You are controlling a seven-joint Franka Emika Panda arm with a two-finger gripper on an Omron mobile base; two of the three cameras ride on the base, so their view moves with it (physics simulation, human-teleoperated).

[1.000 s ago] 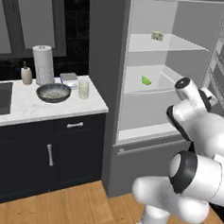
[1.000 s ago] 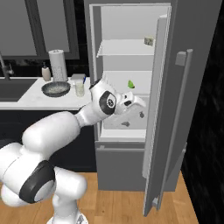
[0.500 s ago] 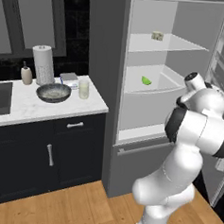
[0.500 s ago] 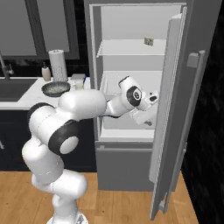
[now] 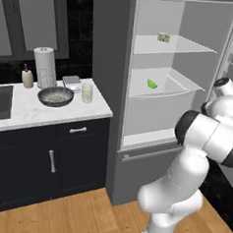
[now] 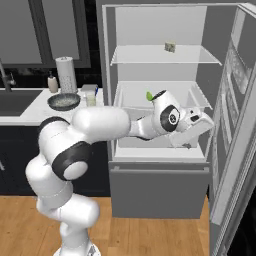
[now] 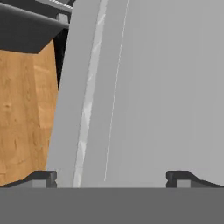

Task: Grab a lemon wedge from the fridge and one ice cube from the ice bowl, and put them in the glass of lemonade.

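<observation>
From my station, the surface [image 5: 44,114] runs in from the left and ends at its right edge against the fridge [image 5: 111,49]. The ice bowl [image 5: 56,96] sits near the middle of the surface toward the back, with the glass of lemonade [image 5: 87,92] just beside it, nearer the right edge. The front strip of the surface is bare. The fridge stands open, its door [image 6: 234,150] swung out on the right. The lemon wedge [image 5: 152,83] lies on the middle shelf [image 5: 182,83], toward its left side and well back from the front edge. A pale cube [image 5: 164,37] rests on the upper shelf. My hand [image 6: 192,145] is in front of the fridge's right side, at the inner face of the open door. Its fingers [image 7: 43,177] stand wide apart, holding nothing.
</observation>
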